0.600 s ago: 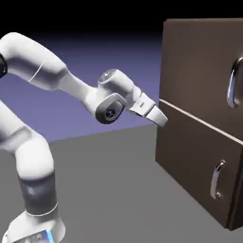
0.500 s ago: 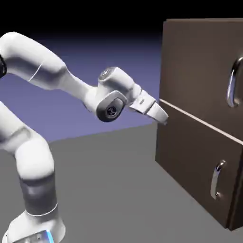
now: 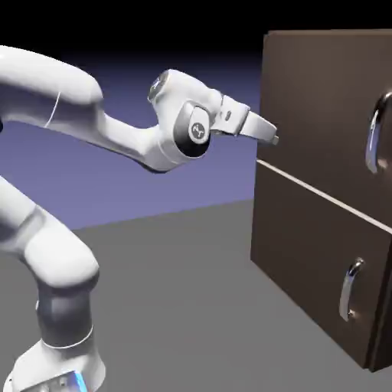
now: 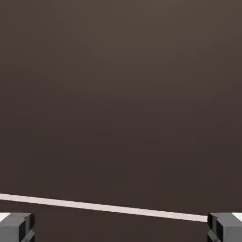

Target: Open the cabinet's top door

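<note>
My arm (image 3: 92, 130) wears smooth white shells with a soft plastic sheen. My fingertips (image 4: 16, 227) are matt grey. The cabinet (image 3: 321, 253) looks like dark brown wood, flat and matt, as does its top door (image 3: 321, 99). The long handle (image 3: 374, 142) and the short handle (image 3: 350, 289) are polished, silvery metal.

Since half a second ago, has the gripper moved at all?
Yes. The gripper has risen: it was level with the pale seam between the cabinet's two doors, and now it points at the top door, above that seam.
</note>
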`<state>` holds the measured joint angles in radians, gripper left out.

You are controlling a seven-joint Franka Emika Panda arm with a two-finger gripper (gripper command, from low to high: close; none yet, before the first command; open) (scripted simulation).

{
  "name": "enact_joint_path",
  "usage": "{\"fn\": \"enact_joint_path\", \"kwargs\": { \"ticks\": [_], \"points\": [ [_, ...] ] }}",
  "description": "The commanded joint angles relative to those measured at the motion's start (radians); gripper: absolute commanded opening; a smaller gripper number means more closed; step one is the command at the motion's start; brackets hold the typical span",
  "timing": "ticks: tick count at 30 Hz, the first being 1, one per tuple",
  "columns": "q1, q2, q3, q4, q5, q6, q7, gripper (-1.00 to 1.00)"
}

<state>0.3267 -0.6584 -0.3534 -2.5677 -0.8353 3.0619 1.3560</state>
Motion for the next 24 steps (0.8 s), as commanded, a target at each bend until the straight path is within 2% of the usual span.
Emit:
{"fn": "enact_joint_path", "kwargs": {
  "ticks": [1, 24],
  "points": [
    [0.016, -0.005, -0.018, 0.013, -0.044, 0.001, 0.032, 0.0],
    [0.393, -0.11, -0.442, 0.303, -1.044, 0.031, 0.768, 0.0]
  ]
}}
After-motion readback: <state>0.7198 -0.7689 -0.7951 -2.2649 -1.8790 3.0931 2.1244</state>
